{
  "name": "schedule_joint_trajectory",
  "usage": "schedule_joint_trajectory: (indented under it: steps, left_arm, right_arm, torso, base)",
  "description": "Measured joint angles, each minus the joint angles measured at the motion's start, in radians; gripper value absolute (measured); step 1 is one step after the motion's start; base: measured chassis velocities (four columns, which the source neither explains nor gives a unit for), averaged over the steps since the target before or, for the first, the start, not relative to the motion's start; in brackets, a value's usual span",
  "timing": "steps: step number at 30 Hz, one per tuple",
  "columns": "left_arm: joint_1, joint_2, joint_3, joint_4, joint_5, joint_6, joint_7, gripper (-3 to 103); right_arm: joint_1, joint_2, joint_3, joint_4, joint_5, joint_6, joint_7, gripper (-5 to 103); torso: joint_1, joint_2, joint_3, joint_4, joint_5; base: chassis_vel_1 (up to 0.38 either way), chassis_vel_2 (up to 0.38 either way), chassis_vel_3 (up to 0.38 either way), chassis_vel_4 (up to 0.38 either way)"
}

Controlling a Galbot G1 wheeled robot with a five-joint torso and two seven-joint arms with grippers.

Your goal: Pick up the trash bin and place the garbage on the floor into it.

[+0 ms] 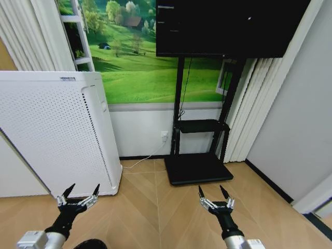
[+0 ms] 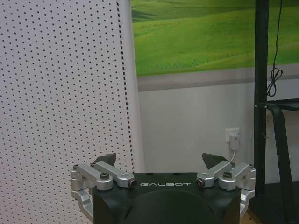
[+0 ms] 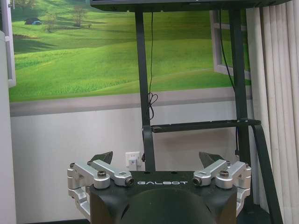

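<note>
A big white box stands right ahead of my left gripper. A black TV stand stands ahead of my right gripper. Both are spread wide, holding nothing, well above the floor.

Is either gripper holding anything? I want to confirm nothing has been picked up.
No: in the head view the left gripper and right gripper are both open and empty above the floor.
</note>
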Motion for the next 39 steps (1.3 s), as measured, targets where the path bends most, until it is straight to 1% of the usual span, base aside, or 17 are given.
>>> schedule_joint_trajectory:
  steps: [1, 4, 5, 11, 14, 16, 20, 22, 25, 27, 33, 39]
  left_arm:
    - [0.0, 0.0, 0.0, 0.0, 0.0, 0.0, 0.0, 100]
    - [0.0, 0.0, 0.0, 0.0, 0.0, 0.0, 0.0, 100]
    - [0.0, 0.0, 0.0, 0.0, 0.0, 0.0, 0.0, 100]
    - [0.0, 0.0, 0.0, 0.0, 0.0, 0.0, 0.0, 100]
    - [0.0, 0.0, 0.0, 0.0, 0.0, 0.0, 0.0, 100]
    - [0.0, 0.0, 0.0, 0.0, 0.0, 0.0, 0.0, 100]
    - [0.0, 0.0, 0.0, 0.0, 0.0, 0.0, 0.0, 100]
    - [0.0, 0.0, 0.0, 0.0, 0.0, 0.0, 0.0, 100]
    - [0.0, 0.0, 0.0, 0.0, 0.0, 0.0, 0.0, 100]
    - [0.0, 0.0, 0.0, 0.0, 0.0, 0.0, 0.0, 100]
    - [0.0, 0.0, 0.0, 0.0, 0.0, 0.0, 0.0, 100]
    - [0.0, 0.0, 0.0, 0.0, 0.0, 0.0, 0.0, 100]
  right_arm:
    - [0.0, 0.0, 0.0, 0.0, 0.0, 0.0, 0.0, 100]
    - [0.0, 0.0, 0.0, 0.0, 0.0, 0.0, 0.0, 100]
    - [0.0, 0.0, 0.0, 0.0, 0.0, 0.0, 0.0, 100]
    - [0.0, 0.0, 0.0, 0.0, 0.0, 0.0, 0.0, 100]
    - [0.0, 0.0, 0.0, 0.0, 0.0, 0.0, 0.0, 100]
    - [0.0, 0.0, 0.0, 0.0, 0.0, 0.0, 0.0, 100]
    - [0.0, 0.0, 0.0, 0.0, 0.0, 0.0, 0.0, 100]
    - [0.0, 0.0, 0.0, 0.0, 0.0, 0.0, 0.0, 100]
    - [0.0, 0.0, 0.0, 0.0, 0.0, 0.0, 0.0, 100]
    - [0.0, 0.0, 0.0, 0.0, 0.0, 0.0, 0.0, 100]
    - [0.0, 0.0, 0.0, 0.0, 0.0, 0.0, 0.0, 100]
    - [0.0, 0.0, 0.0, 0.0, 0.0, 0.0, 0.0, 100]
  torso:
    - [0.0, 0.0, 0.0, 0.0, 0.0]
    - [0.006, 0.019, 0.013, 0.0, 0.0]
    - [0.006, 0.019, 0.013, 0.0, 0.0]
    - [0.013, 0.045, 0.032, 0.0, 0.0]
    - [0.015, 0.05, 0.035, 0.0, 0.0]
    - [0.019, 0.064, 0.044, 0.0, 0.0]
    - [0.023, 0.076, 0.053, 0.0, 0.0]
    - [0.028, 0.092, 0.064, 0.0, -0.0001]
    - [0.03, 0.098, 0.068, 0.0, 0.0]
    - [0.035, 0.112, 0.077, 0.0, 0.0]
    - [0.041, 0.13, 0.088, 0.0, 0.0]
    - [0.052, 0.159, 0.107, 0.0, 0.0]
  base:
    - [0.0, 0.0, 0.0, 0.0]
    - [0.0, 0.0, 0.0, 0.0]
    - [0.0, 0.0, 0.0, 0.0]
    - [0.0, 0.0, 0.0, 0.0]
    - [0.0, 0.0, 0.0, 0.0]
    - [0.0, 0.0, 0.0, 0.0]
    - [0.0, 0.0, 0.0, 0.0]
    - [0.0, 0.0, 0.0, 0.0]
    - [0.0, 0.0, 0.0, 0.0]
    - [0.0, 0.0, 0.0, 0.0]
    - [0.0, 0.0, 0.0, 0.0]
    - [0.0, 0.0, 0.0, 0.0]
